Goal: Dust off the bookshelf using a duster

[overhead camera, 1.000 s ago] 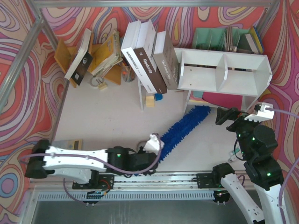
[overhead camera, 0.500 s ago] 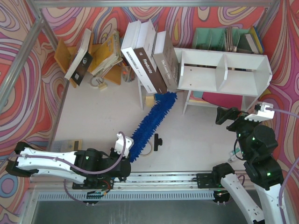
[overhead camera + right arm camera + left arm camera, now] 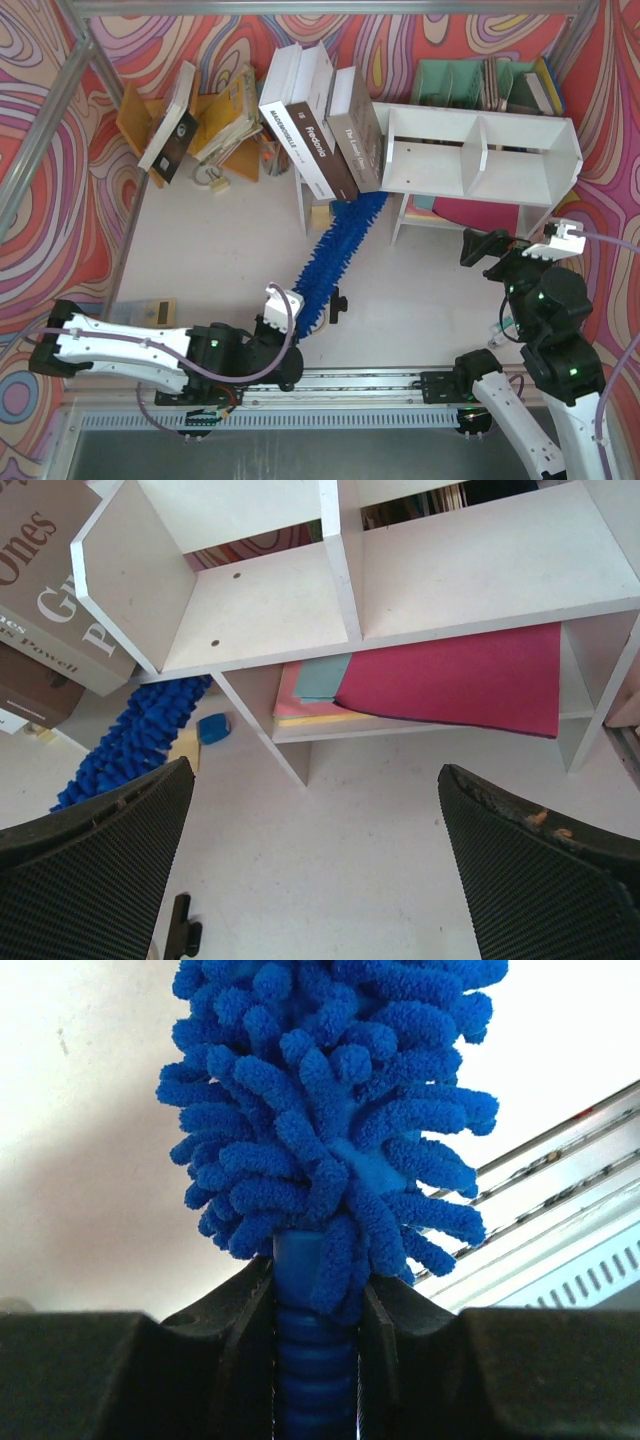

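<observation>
Holds the duster (image 3: 335,250) clenched by its handle in the left gripper (image 3: 318,1292), has swung its head from the bookshelf's (image 3: 480,150) seven o'clock to its eight o'clock corner, off all boards, so dusting pending; keeps right gripper (image 3: 310,865) released.

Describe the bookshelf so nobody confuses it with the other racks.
Go to the table's far right, by the patterned back wall. The bookshelf is the white unit on legs there. Unlike the teal file rack behind it and the yellow rack far left, it has two open compartments split by one divider.
</observation>
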`<state>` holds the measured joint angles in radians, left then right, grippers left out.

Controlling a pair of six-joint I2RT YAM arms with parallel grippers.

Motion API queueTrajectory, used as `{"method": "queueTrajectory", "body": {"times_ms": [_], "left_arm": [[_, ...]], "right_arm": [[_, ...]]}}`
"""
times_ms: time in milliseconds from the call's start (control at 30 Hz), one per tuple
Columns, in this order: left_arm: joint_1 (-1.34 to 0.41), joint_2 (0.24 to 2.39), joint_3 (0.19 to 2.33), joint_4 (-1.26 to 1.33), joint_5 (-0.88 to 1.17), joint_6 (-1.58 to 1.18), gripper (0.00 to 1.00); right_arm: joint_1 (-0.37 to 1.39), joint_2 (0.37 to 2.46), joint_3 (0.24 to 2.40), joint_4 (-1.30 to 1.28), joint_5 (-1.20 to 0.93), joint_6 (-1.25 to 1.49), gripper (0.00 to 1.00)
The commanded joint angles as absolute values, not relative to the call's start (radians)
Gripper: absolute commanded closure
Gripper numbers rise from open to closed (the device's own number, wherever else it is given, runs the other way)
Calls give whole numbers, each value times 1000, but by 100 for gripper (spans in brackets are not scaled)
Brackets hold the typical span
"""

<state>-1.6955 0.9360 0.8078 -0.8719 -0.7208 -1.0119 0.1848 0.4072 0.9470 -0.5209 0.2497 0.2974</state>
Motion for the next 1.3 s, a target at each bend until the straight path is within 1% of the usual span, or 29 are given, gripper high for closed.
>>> {"method": "queueTrajectory", "body": {"times_ms": [0, 233, 367, 500, 600, 933, 1000, 1133, 1267], "left_arm": [[-1674, 1000, 850, -683, -819, -921, 100], [-1648, 1051, 854, -508, -793, -873, 100], [-1642, 1108, 884, -523, -811, -889, 100], [-1637, 1104, 883, -539, -817, -904, 100], [-1634, 1067, 873, -618, -855, -970, 100], [-1629, 887, 837, -1055, -974, -1312, 100], [-1628, 864, 833, -1102, -991, -1357, 100], [-1628, 857, 833, -1112, -1017, -1384, 100], [-1626, 912, 832, -978, -995, -1305, 100]], "right_arm": [[193, 415, 936, -489, 236, 317, 1], [192, 416, 937, -487, 239, 314, 1], [192, 416, 932, -485, 239, 314, 1], [192, 420, 930, -481, 236, 314, 1], [192, 422, 930, -478, 235, 314, 1], [192, 420, 916, -476, 228, 327, 1], [193, 421, 918, -477, 224, 331, 1], [192, 417, 922, -481, 222, 334, 1], [192, 411, 922, -486, 223, 336, 1]]}}
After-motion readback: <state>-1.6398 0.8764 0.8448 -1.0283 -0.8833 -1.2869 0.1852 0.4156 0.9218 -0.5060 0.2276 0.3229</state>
